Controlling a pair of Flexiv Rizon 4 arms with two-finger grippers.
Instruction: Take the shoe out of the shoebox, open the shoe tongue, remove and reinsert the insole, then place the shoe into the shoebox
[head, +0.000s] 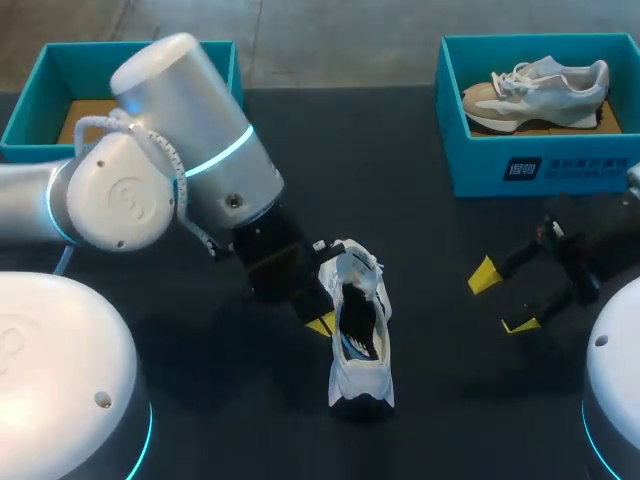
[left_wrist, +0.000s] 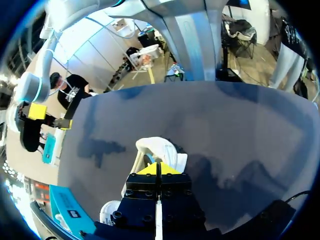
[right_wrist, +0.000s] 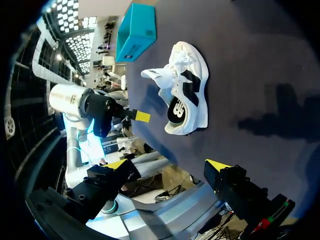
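A white shoe (head: 362, 372) with black inner lining stands on the black table near the middle front, and its tongue and laces (head: 350, 260) are bunched up at the far end. My left gripper (head: 322, 323) is shut at the shoe's left side by the opening. From the left wrist, its yellow tips (left_wrist: 157, 169) are pressed together just over the white shoe (left_wrist: 156, 149), with nothing visible between them. My right gripper (head: 503, 300) hangs open to the right, well apart from the shoe (right_wrist: 186, 95). Nothing is between its fingers (right_wrist: 217, 166).
A teal shoebox (head: 545, 165) at the back right holds a grey and beige shoe (head: 535, 92). Another teal shoebox (head: 35, 110) at the back left shows a cardboard floor, partly hidden by my left arm (head: 190, 150).
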